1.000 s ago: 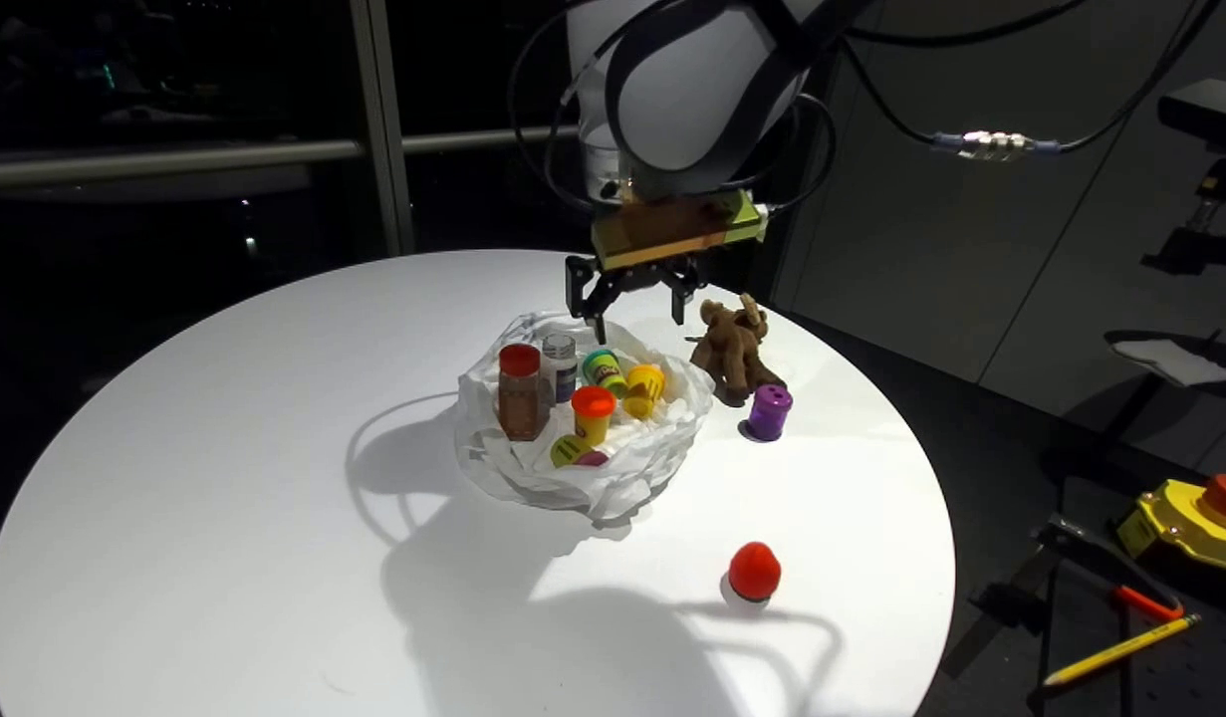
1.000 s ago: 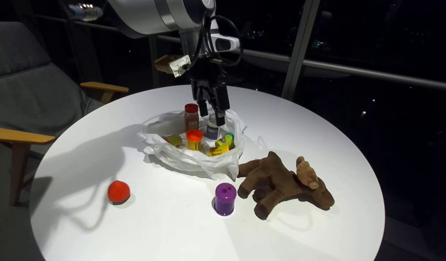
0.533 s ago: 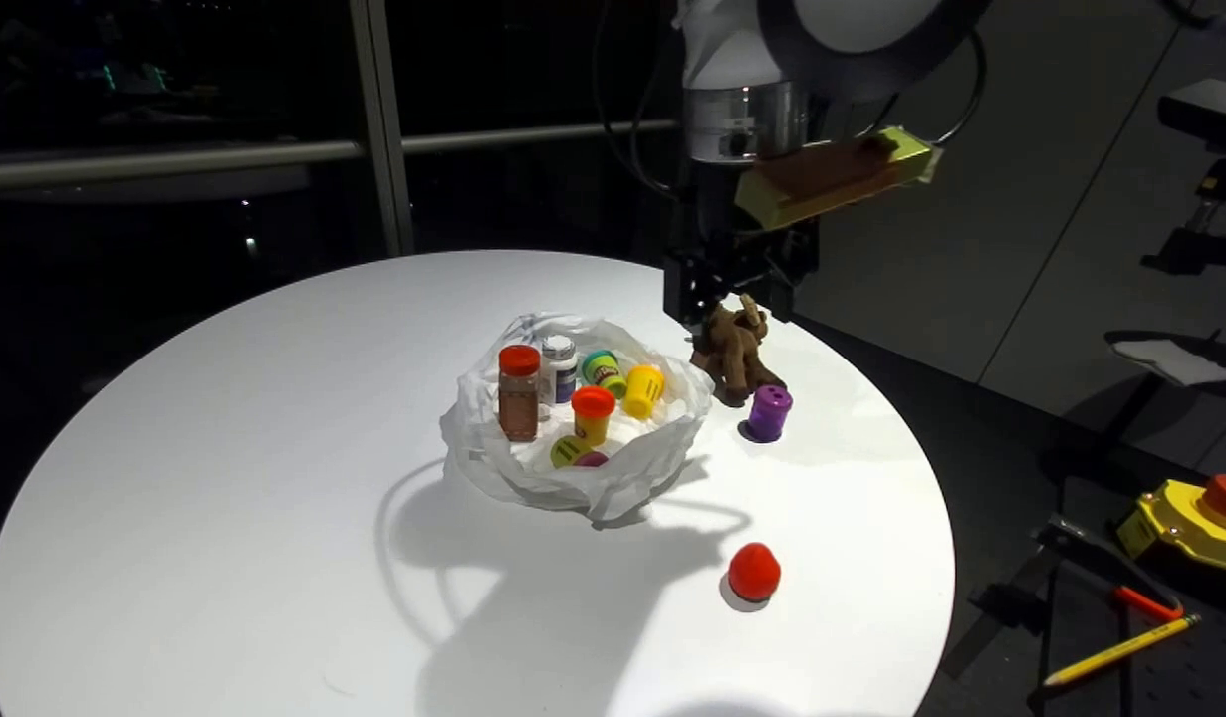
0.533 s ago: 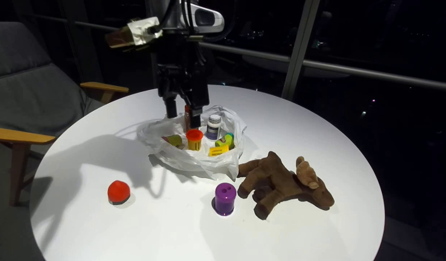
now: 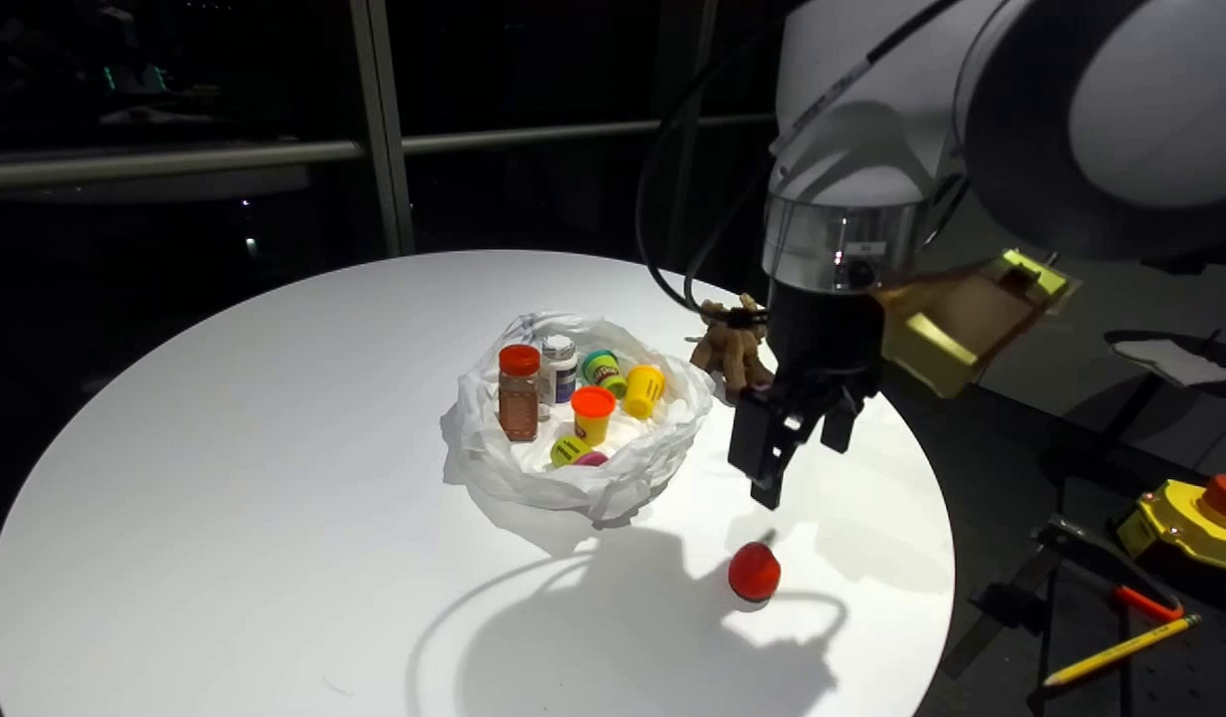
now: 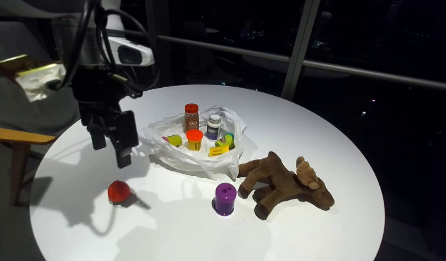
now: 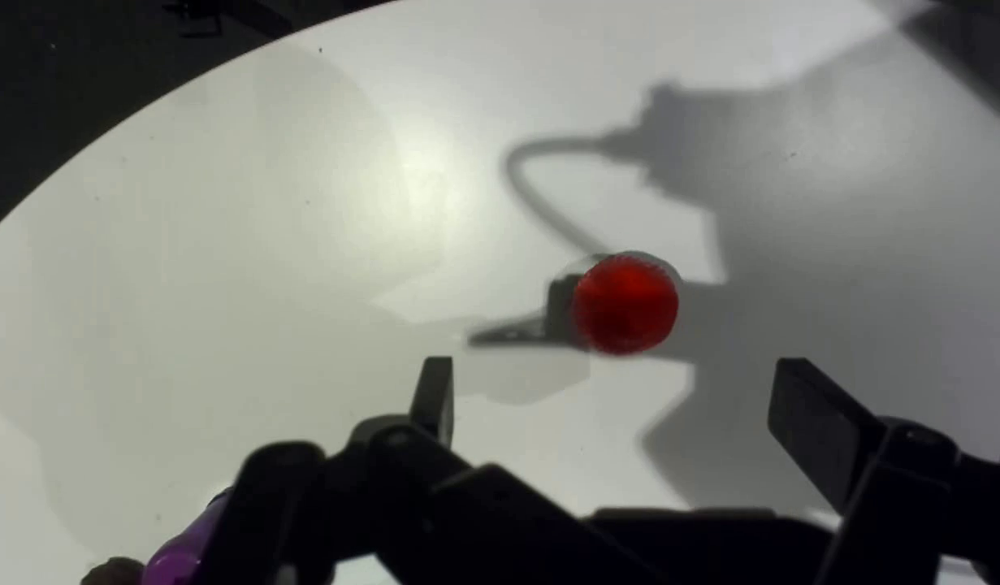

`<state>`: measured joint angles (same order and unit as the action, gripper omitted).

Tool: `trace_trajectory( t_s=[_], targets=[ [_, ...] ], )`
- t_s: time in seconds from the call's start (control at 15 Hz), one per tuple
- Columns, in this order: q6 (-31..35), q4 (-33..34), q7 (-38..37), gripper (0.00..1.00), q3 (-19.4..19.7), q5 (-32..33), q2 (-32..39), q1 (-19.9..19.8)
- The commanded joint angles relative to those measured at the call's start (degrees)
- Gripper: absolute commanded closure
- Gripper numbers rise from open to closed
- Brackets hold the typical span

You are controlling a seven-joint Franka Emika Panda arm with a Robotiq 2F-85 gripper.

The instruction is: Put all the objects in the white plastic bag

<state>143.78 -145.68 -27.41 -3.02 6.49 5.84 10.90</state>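
Status: partly complete; six of the nine visible objects are in the white plastic bag (image 6: 194, 164), which sits mouth-up on the worktop (image 6: 194, 239).

Completed: the red-lidded jar (image 6: 191, 119), the white-capped bottle (image 6: 213, 128) and the orange-lidded tub (image 6: 194, 144) stand upright inside the bag. The green tub (image 6: 223, 141), the yellow tub (image 6: 219, 150) and the yellow-green tub (image 6: 175, 140) are tilted or lie over inside it. Further items hidden in the folds cannot be ruled out.

Outstanding: three objects outside the bag. As seen in an exterior view, the red toy (image 6: 119, 191) is at near left, well apart from the bag. The purple container (image 6: 225, 198) stands upright on the near side of the bag. The brown plush animal (image 6: 279, 179) lies to the right, just beside the purple container; contact with the bag cannot be determined.

Fingers (image 7: 820, 431): spread wide, holding nothing, positioned above the red toy and apart from it.

Assessment: the current step appears to be the approach to the red toy. The fingers should next be aligned over it, lowered and closed. The brown plush animal, being bulky, may need the most room.
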Motion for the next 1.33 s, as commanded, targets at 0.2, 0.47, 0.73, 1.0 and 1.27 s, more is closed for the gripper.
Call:
trace_trajectory(
  t_s=[0.2,0.47,0.73,1.0,1.27],
  targets=[
    [5.45,1.31,1.80,0.00,-2.21,0.34,8.60,1.03],
    [4.11,4.39,3.53,0.00,-1.50,0.57,13.43,2.03],
    [2.18,8.15,6.28,0.00,-1.63,-0.88,17.04,1.78],
    [-0.54,11.98,7.83,0.00,-1.36,-1.49,20.13,1.62],
    [-3.91,14.50,7.52,0.00,-0.27,-1.03,22.08,1.80]
  ],
)
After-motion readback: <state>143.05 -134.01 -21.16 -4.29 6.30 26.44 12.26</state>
